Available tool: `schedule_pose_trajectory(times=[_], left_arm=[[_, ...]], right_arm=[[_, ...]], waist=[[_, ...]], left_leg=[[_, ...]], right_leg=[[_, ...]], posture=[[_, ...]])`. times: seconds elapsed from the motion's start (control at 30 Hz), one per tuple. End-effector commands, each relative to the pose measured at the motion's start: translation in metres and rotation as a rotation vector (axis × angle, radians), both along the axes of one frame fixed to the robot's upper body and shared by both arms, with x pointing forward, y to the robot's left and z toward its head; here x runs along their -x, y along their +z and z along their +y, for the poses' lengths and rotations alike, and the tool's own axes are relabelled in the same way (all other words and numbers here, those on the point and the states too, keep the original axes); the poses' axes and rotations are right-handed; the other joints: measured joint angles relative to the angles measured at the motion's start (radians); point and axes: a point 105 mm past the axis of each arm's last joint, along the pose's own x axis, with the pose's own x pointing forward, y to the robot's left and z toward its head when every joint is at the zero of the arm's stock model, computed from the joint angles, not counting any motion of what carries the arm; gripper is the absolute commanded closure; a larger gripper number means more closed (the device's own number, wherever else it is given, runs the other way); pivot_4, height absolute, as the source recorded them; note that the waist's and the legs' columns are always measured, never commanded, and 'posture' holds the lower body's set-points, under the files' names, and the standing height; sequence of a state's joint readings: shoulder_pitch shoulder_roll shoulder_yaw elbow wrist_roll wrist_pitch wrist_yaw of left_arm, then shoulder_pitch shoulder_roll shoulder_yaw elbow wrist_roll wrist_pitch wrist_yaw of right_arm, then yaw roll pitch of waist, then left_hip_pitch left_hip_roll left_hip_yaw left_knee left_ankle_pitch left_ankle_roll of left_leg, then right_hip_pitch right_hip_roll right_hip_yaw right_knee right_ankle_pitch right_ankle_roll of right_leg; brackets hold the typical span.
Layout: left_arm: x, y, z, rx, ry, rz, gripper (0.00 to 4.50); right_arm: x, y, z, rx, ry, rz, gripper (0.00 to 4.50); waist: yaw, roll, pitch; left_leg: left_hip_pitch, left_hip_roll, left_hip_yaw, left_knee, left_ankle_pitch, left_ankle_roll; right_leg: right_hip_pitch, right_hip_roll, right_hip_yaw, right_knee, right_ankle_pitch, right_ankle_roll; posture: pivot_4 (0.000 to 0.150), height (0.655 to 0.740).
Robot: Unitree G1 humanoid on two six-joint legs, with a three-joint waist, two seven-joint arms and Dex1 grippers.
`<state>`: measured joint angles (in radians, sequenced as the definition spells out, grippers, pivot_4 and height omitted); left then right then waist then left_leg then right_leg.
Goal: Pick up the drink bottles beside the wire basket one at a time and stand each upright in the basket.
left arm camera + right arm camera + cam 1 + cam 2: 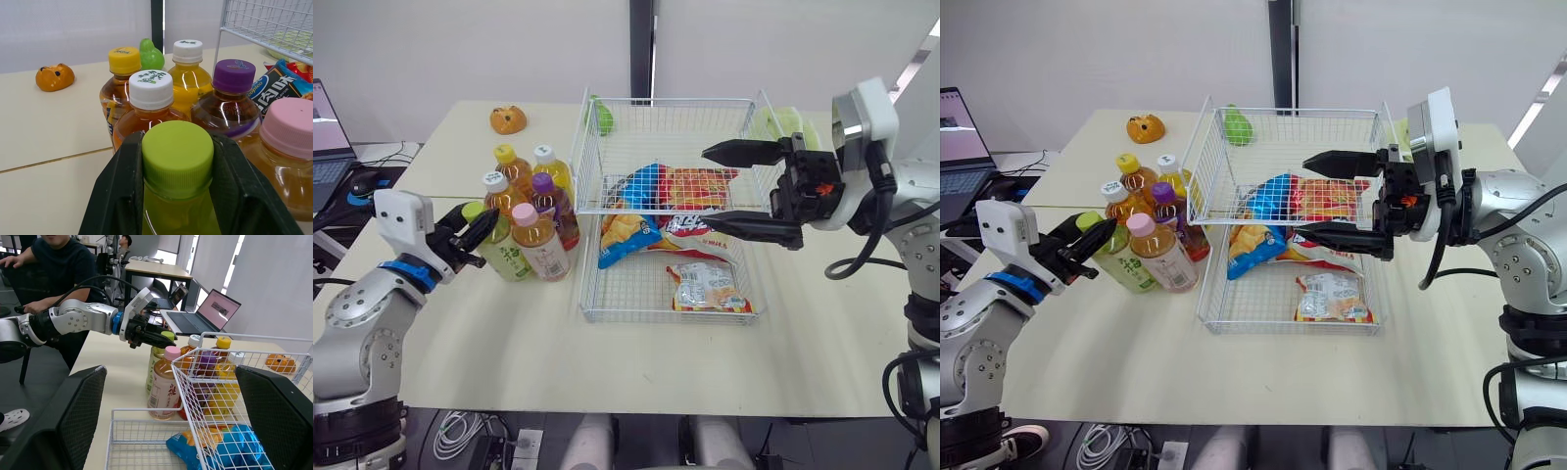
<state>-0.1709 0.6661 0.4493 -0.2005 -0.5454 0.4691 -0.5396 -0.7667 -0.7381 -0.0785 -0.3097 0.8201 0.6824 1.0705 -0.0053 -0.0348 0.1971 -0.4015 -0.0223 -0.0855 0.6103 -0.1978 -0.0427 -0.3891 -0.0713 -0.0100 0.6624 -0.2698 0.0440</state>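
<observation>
left gripper point(481, 227): fingers clasped on either side of the green-cap bottle point(177, 156) at its neck | five more bottles point(533, 201) standing just beyond its tips | basket point(666, 101) past those | right gripper point(702, 188): gaping wide, empty, over the basket, snack bags point(680, 186) beneath it

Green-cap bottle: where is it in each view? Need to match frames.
Left eye: green-cap bottle at the cluster's near-left corner, in the left hand.
Right eye: same corner.
Left wrist: cap closest, between that hand's fingers.
Right wrist: just beyond the pink-cap bottle.
Landmark: pink-cap bottle beside it.
</observation>
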Motion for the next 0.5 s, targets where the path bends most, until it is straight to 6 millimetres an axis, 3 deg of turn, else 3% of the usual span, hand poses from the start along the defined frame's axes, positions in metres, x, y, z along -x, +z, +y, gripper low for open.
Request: schedule_pose_trajectory(times=[0.03, 0.27, 0.5], left_arm=[[0.002, 0.005, 0.001, -0.023, 0.003, -0.017, 3.13], [0.007, 0.02, -0.002, -0.009, -0.033, -0.056, 3.13], [0.026, 0.048, 0.01, -0.016, -0.11, -0.071, 3.13]], right_arm=[[0.008, 0.012, -0.001, -0.016, 0.014, -0.059, 0.0], [0.008, 0.011, -0.001, -0.014, 0.015, -0.055, 0.0], [0.007, 0.01, 0.0, -0.014, 0.022, -0.054, 0.0]], waist=[[0.0, 0.0, 0.0], [0.0, 0.0, 0.0], [-0.002, -0.002, 0.001]], left_leg=[[0.0, 0.0, 0.0, 0.0, 0.0, 0.0], [0.0, 0.0, 0.0, 0.0, 0.0, 0.0], [-0.001, 0.0, 0.0, 0.0, 0.0, 0.0]], right_leg=[[0.0, 0.0, 0.0, 0.0, 0.0, 0.0], [0.0, 0.0, 0.0, 0.0, 0.0, 0.0], [-0.001, 0.0, 0.0, 0.0, 0.0, 0.0]], posture=[[0.15, 0.74], [0.15, 0.74], [0.15, 0.74]])
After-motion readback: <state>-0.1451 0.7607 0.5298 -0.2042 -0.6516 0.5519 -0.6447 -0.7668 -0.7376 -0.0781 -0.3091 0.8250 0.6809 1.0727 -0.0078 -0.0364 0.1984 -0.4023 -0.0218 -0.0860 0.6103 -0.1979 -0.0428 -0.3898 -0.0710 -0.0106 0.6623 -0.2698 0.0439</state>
